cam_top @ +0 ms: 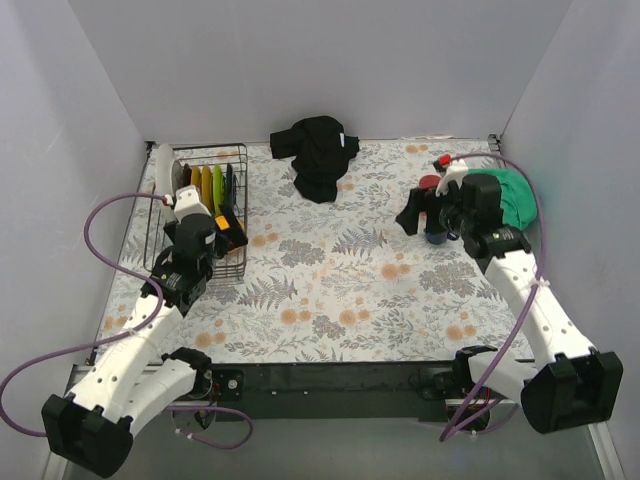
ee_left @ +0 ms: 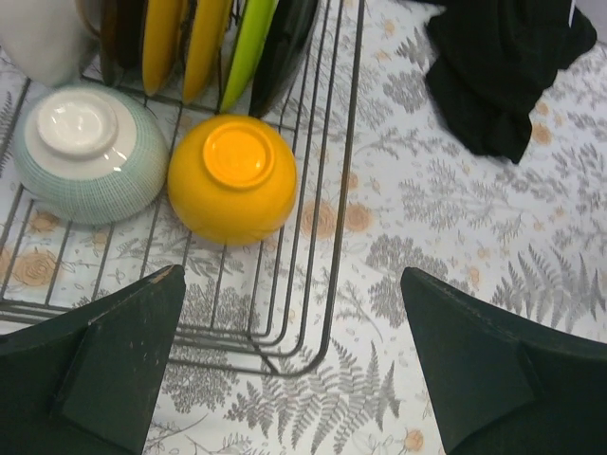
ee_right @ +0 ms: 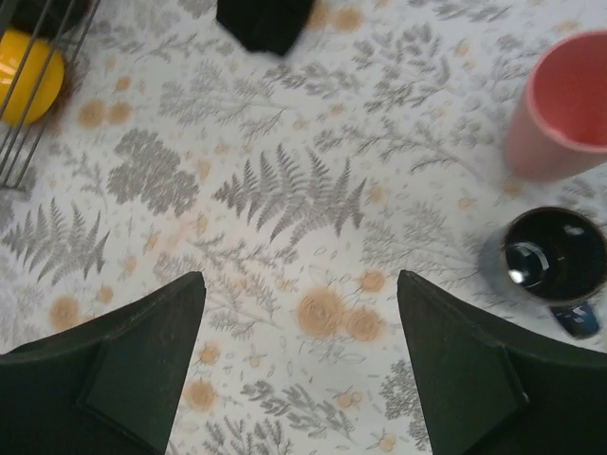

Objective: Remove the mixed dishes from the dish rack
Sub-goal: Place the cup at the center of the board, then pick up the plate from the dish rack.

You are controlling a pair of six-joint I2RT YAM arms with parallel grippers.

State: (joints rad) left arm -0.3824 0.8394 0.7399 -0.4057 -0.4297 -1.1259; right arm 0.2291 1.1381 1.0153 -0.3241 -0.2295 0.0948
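Observation:
The black wire dish rack (cam_top: 236,163) stands at the back left. Yellow (cam_top: 205,183), green (cam_top: 217,184) and black plates stand upright in it. In the left wrist view an upturned white bowl (ee_left: 90,152) and an upturned orange bowl (ee_left: 232,178) lie on the rack floor (ee_left: 327,246), in front of the yellow (ee_left: 161,43), green (ee_left: 248,47) and black (ee_left: 285,47) plates. My left gripper (cam_top: 230,233) (ee_left: 289,275) hangs open and empty over the rack's near right corner. My right gripper (cam_top: 411,216) (ee_right: 299,277) is open and empty over the table, left of the pink-red cup (ee_right: 560,114) and dark blue mug (ee_right: 555,256).
A black cloth (cam_top: 318,155) lies at the back centre and also shows in the left wrist view (ee_left: 503,71). A green cloth (cam_top: 518,197) lies at the far right behind my right arm. Walls close in the table on three sides.

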